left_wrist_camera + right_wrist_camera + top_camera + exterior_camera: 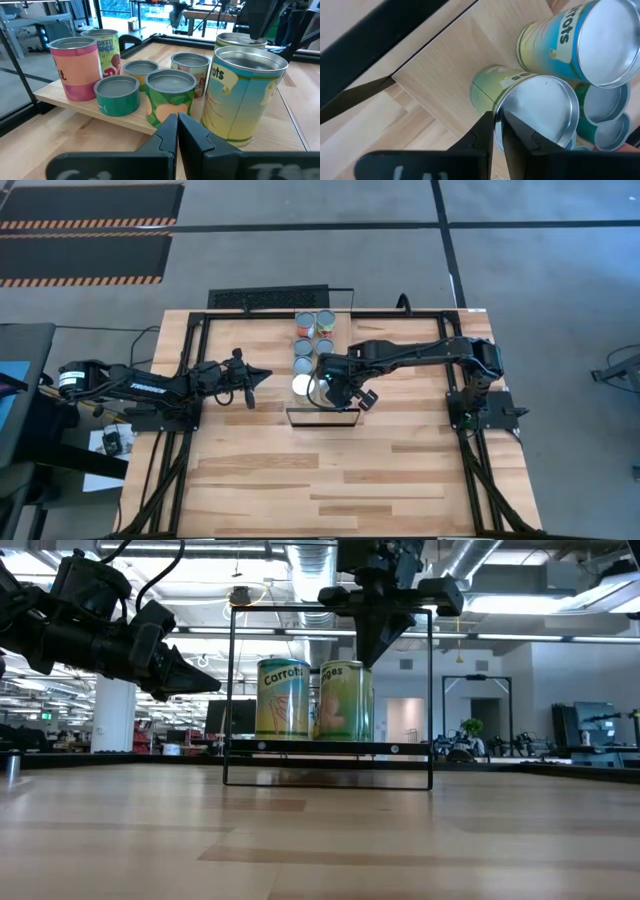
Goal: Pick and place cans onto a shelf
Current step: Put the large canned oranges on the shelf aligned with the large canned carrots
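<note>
The shelf point(345, 340) is a narrow light-wood plank on a black frame, running from far to near at the table's middle. Several cans stand upright on it. A yellow-blue "Carrots" can point(283, 700) and a green-yellow can point(345, 700) stand at its near end. My right gripper point(372, 658) points down, slightly open, over the green-yellow can point(535, 107), with its tips at the can's rim. My left gripper point(262, 375) is shut and empty. It hovers left of the shelf and points at the cans point(170, 97). My right gripper's slightly open fingertips point(489, 122) come from above, pointing down, at the rim point(496, 107) of the green-yellow can's top. I cannot tell whether they touch it. The can stands upright on the shelf plank.
Farther along the plank stand a pink-orange can point(75, 67), a teal can point(117, 95) and a green can point(170, 97), among others. A black metal frame point(190, 370) edges the table. Bare wooden tabletop point(340, 480) lies toward the near edge.
</note>
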`<state>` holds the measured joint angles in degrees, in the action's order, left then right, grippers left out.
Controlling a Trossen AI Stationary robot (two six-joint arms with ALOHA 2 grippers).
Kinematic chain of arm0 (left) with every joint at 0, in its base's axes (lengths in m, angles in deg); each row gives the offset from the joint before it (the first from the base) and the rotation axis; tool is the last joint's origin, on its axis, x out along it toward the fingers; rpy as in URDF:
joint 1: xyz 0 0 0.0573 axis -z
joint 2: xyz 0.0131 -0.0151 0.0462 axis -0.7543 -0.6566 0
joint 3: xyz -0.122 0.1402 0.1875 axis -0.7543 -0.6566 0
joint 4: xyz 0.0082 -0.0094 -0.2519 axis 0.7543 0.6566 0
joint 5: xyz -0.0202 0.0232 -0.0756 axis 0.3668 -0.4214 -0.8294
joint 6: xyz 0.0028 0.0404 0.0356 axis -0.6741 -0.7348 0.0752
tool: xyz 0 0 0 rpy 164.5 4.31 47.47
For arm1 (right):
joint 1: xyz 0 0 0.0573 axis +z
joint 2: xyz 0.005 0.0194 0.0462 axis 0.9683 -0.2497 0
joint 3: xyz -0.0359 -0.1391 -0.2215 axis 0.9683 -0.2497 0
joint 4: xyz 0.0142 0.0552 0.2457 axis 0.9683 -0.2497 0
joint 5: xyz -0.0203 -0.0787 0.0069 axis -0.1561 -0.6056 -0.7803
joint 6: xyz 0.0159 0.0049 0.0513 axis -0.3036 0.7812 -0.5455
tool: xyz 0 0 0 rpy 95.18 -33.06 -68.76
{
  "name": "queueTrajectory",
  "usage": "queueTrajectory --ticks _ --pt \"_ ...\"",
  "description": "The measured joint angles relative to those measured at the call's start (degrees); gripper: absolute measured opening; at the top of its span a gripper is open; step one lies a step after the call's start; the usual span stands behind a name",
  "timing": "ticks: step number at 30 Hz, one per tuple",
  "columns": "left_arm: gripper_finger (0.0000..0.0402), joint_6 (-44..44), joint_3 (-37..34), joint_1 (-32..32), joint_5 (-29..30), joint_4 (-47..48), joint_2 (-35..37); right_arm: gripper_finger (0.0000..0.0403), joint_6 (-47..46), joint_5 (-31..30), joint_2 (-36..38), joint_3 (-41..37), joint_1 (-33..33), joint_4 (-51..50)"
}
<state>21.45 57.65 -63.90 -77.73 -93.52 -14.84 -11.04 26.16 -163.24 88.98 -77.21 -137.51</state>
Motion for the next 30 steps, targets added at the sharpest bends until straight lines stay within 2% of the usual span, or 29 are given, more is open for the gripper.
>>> queueTrajectory --ticks 9,24,30 --pt "0.0002 0.0 0.0 0.0 0.0 0.0 0.0 0.0065 0.0 0.2 0.0 0.0 0.0 0.0" --pt "0.0002 0.0 0.0 0.0 0.0 0.0 0.0 0.0122 -1.5 0.3 0.1 0.0 0.0 2.7" --pt "0.0002 0.0 0.0 0.0 0.0 0.0 0.0 0.0114 -4.6 0.2 3.8 0.0 0.0 3.0"
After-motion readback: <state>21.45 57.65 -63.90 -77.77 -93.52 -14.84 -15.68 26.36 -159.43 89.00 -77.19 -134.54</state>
